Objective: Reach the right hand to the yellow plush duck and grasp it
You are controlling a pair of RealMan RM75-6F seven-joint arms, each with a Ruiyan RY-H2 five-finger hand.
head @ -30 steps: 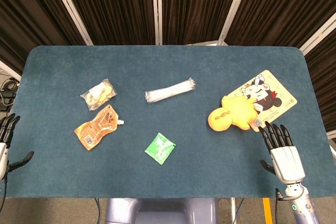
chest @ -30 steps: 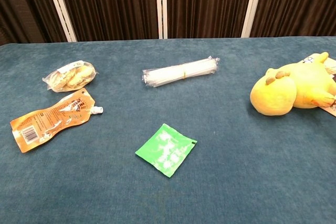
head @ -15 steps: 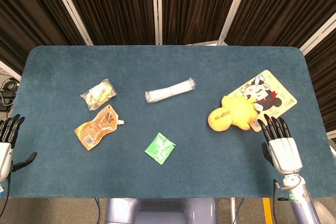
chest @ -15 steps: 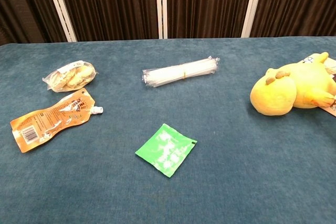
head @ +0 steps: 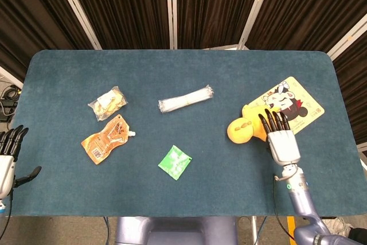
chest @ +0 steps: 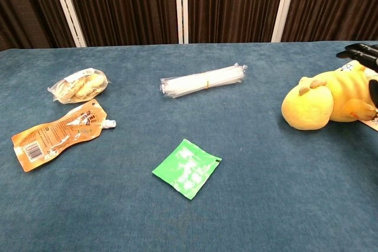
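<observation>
- Two hands show: the left hand (head: 7, 156) hovers over the left tabletop edge, fingers apart, holding nothing.
- Right hand (head: 281, 142) is over the yellow plush duck (head: 246, 127), fingers (head: 274, 121) extended and spread across its body, not visibly closed on it.
- Beyond the fingertips lies a cartoon card (head: 295, 106), partly under the duck.
- Judged progress: the reach is still under way; curling the fingers to grasp remains.

Yellow plush duck (head: 248, 125) lying on card (head: 298, 107)
</observation>
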